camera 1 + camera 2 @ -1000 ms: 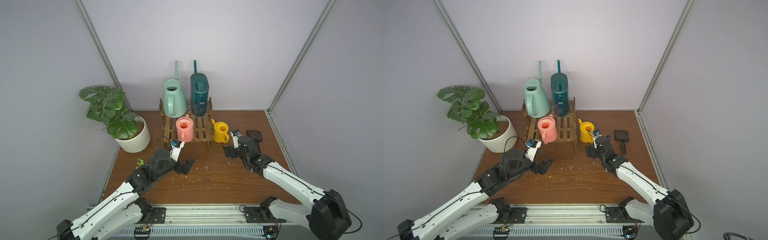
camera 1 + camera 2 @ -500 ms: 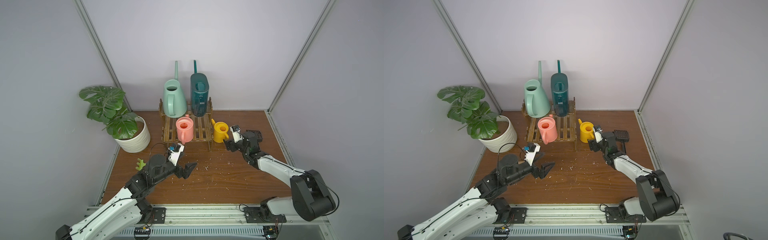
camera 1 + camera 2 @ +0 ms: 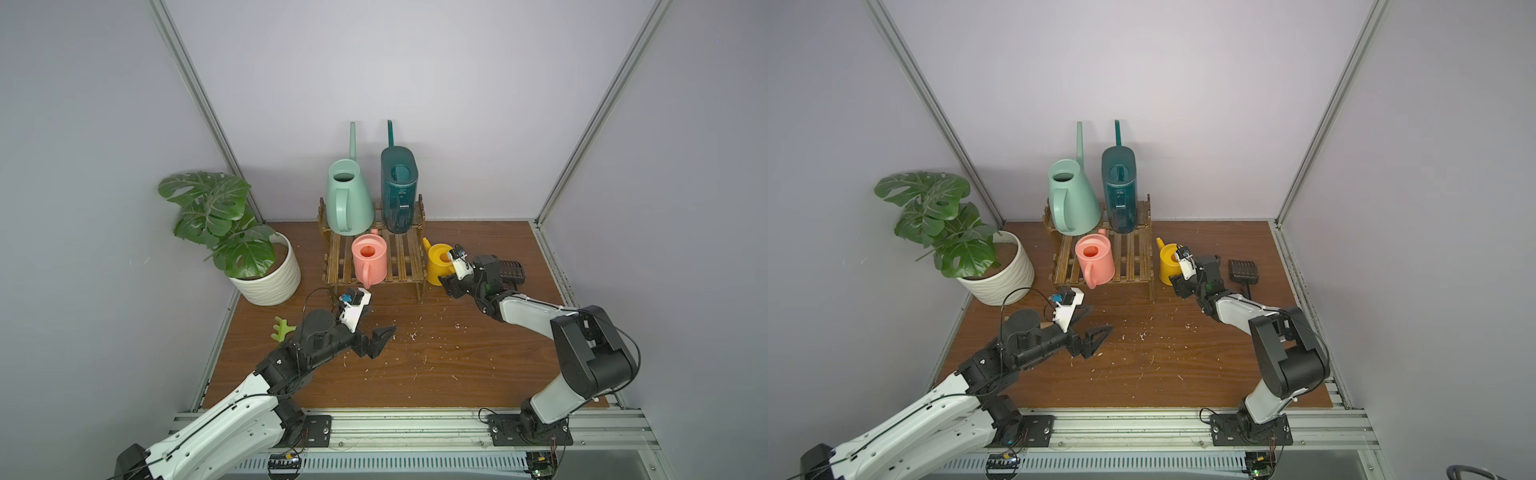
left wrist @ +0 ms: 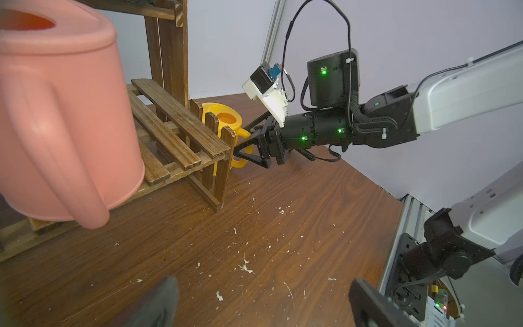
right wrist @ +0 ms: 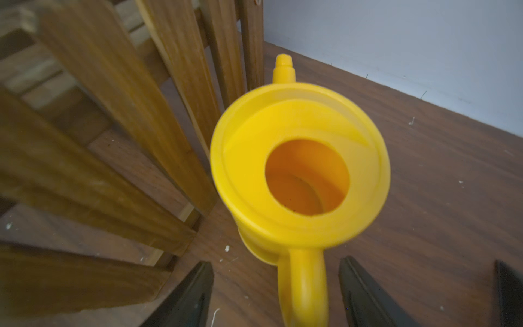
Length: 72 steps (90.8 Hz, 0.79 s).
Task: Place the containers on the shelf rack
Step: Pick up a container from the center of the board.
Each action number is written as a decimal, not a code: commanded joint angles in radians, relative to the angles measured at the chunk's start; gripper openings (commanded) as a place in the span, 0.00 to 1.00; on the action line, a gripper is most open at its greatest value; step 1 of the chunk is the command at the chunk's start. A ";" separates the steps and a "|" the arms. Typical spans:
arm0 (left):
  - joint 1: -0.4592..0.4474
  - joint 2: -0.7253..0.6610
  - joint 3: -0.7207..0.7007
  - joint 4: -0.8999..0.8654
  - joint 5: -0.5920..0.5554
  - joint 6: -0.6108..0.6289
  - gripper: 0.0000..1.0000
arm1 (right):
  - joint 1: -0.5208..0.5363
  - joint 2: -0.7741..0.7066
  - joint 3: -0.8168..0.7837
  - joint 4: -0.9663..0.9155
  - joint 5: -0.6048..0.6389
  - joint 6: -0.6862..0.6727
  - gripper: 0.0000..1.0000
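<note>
The right gripper (image 5: 274, 262) has reached the yellow can (image 5: 283, 121) — the last one off the rack (image 3: 409, 257) — jaws narrowing astride its handle (image 5: 304, 283), not yet clamped. The left gripper (image 3: 376, 328) stays spread, empty.

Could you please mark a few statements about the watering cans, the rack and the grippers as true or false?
1. The pink watering can stands on the lower tier of the shelf rack. True.
2. The yellow watering can is on the rack. False: it stands on the table beside the rack.
3. The right gripper straddles the yellow can's handle, jaws open. True.
4. The left gripper grips the pink can. False: it is open and empty, above the table.
5. The mint-green watering can lies on its side. False: it stands upright on the upper tier.
</note>
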 commanded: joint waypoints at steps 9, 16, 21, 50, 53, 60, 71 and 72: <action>-0.003 -0.008 -0.008 0.017 -0.012 0.020 0.96 | -0.005 0.058 0.072 -0.060 -0.022 -0.026 0.61; -0.003 -0.009 -0.008 0.015 -0.015 0.021 0.97 | -0.006 0.064 0.079 -0.069 -0.024 -0.028 0.57; -0.002 -0.010 -0.008 0.015 -0.016 0.022 0.97 | -0.006 0.062 0.076 -0.072 -0.021 -0.028 0.55; -0.002 -0.006 -0.008 0.018 -0.020 0.026 0.97 | -0.009 0.069 0.084 -0.089 -0.036 -0.038 0.28; -0.004 -0.006 -0.008 0.017 -0.019 0.025 0.97 | -0.009 0.067 0.082 -0.089 -0.038 -0.038 0.26; -0.003 -0.008 -0.007 0.015 -0.021 0.024 0.97 | -0.010 0.062 0.078 -0.086 -0.042 -0.037 0.21; -0.003 -0.011 -0.005 0.012 -0.024 0.023 0.97 | -0.011 0.052 0.067 -0.078 -0.056 -0.027 0.13; -0.003 -0.012 -0.006 0.012 -0.026 0.022 0.97 | -0.011 0.050 0.066 -0.078 -0.057 -0.026 0.12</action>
